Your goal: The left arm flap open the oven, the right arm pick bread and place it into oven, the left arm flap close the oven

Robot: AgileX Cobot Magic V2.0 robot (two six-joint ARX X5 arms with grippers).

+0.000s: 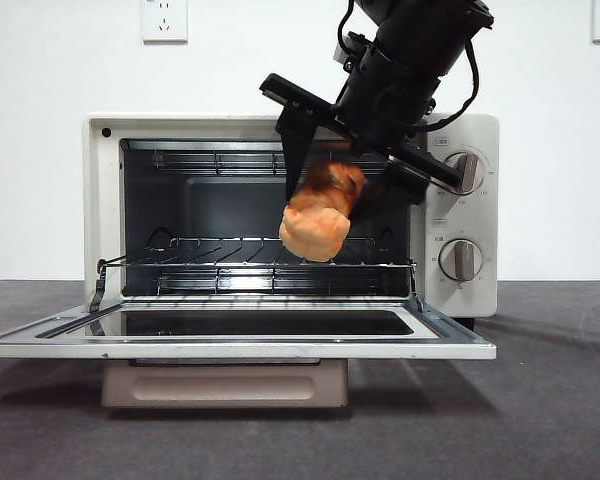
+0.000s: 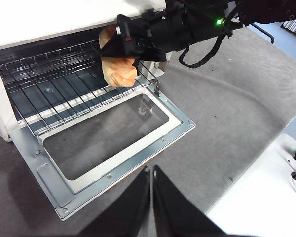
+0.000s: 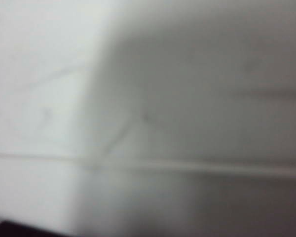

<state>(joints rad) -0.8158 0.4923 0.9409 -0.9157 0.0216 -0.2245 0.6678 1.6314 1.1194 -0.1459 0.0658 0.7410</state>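
Bread, a small lumpy orange-golden bun (image 1: 320, 218), is being let go by the two black jaws of the right gripper (image 1: 329, 190), just in front of the open mouth of the cream-white boxy toaster oven (image 1: 462, 214). It is hovering above the front edge of the wire rack (image 1: 200, 262), not resting on it. The black cylindrical right arm (image 1: 405, 60) is coming down from the upper right, tilted. The oven's glass-window door (image 2: 108, 137) is lying flat open above the dark grey table (image 1: 540, 400). The left gripper (image 2: 151, 197) is waiting in front of the door, well apart from it, its jaws pressed together holding nothing. The right wrist view is showing only a pale blur.
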